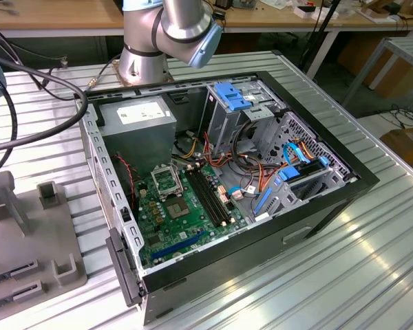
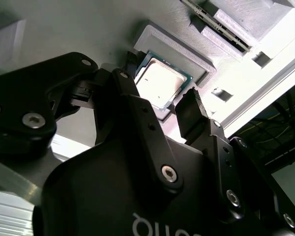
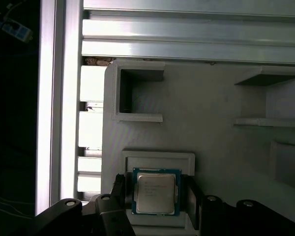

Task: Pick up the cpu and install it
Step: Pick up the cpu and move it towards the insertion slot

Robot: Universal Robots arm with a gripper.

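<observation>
Hand (image 3: 155, 191) spread, one finger either side of cpu (image 3: 156, 192) | cpu flat in grey holder (image 3: 211, 147) recess | exterior view: holder (image 1: 27, 240) at 9 o'clock of computer case (image 1: 330, 199)

The surface (image 1: 372, 261) under me is a silvery metal top of long parallel slats. An open black computer case (image 1: 316, 216) lies on its side near the middle. A grey moulded fixture plate (image 1: 27, 237) lies beside it, at the exterior view's left. My arm's base (image 1: 141, 65) stands behind the case.
</observation>
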